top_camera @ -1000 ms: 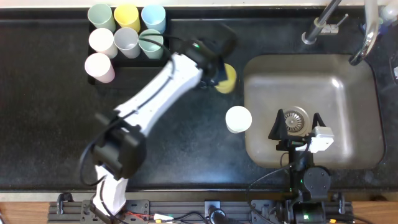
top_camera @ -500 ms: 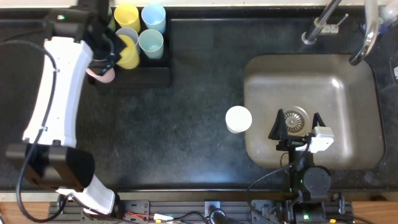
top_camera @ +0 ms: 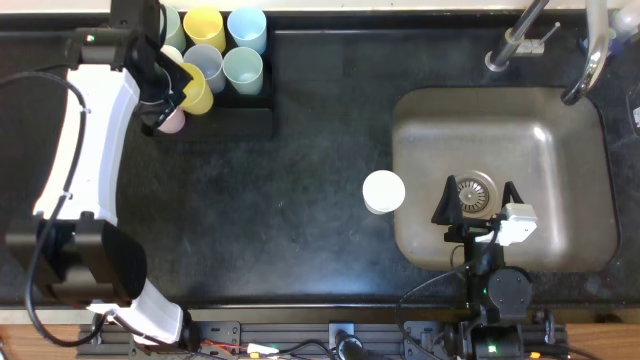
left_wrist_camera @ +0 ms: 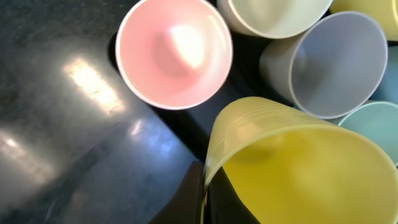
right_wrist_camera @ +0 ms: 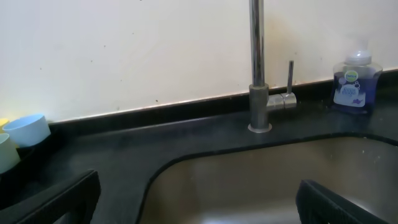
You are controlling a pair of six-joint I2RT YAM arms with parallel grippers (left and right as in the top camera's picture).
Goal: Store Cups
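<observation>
At the far left of the worktop (top_camera: 300, 250), the left gripper (top_camera: 168, 88) is clamped on the yellow cup (left_wrist_camera: 292, 168). It is a plain plastic tumbler with faint rings just under its rim. It tilts so that its open mouth faces the wrist camera. One dark finger (left_wrist_camera: 194, 196) presses against the outside of the cup's wall at the rim; the other finger is inside the cup. The cup is held above the black tray (top_camera: 250, 122), just beside the pink cup (left_wrist_camera: 174, 53) and in front of the grey cup (left_wrist_camera: 329, 62), both upright in the tray. Farther right, a white cup (top_camera: 383, 191) stands alone on the worktop, at the sink's edge (top_camera: 400, 150). Over the sink, the right gripper (top_camera: 476, 208) holds nothing, its fingers spread wide.
</observation>
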